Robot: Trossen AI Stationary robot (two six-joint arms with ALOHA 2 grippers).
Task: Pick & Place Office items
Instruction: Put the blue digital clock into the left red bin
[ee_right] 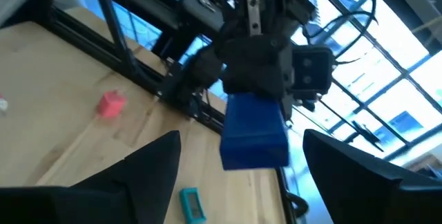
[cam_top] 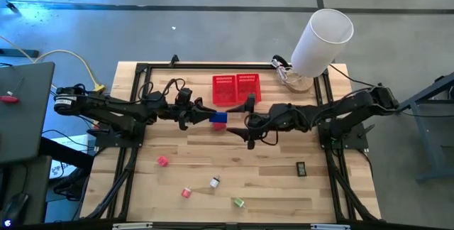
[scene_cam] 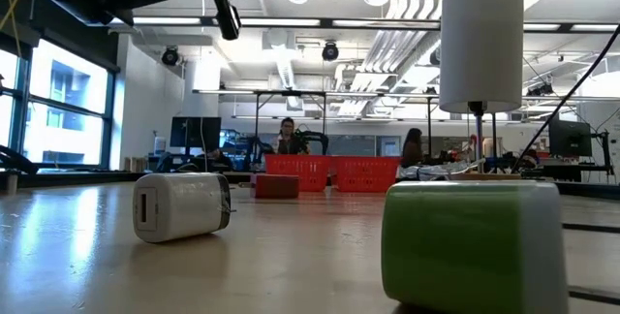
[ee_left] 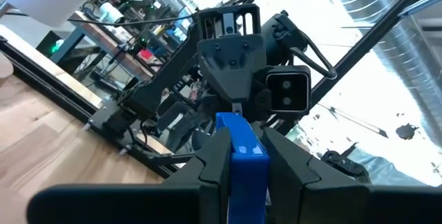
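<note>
The left gripper (cam_top: 206,116) is closed on a blue block (cam_top: 218,118) and holds it above the middle of the table; the right gripper (cam_top: 249,123) faces it with its fingers spread wide, not touching the block.

Nearest in the low view, a green item (scene_cam: 472,241) and a whitish item (scene_cam: 181,205) lie on the light wooden table (cam_top: 269,177), which has a black frame around it. Further on the boards lie a pink item (cam_top: 162,161), a red-white item (cam_top: 187,192) and a black rectangle (cam_top: 301,167). The blue block is a plain, solid blue piece, hanging in front of two red mesh baskets (cam_top: 236,89). Behind them stands a big white cylinder (cam_top: 322,40). Beyond the table is a large hall with windows, desks and a seated person (scene_cam: 287,137).
</note>
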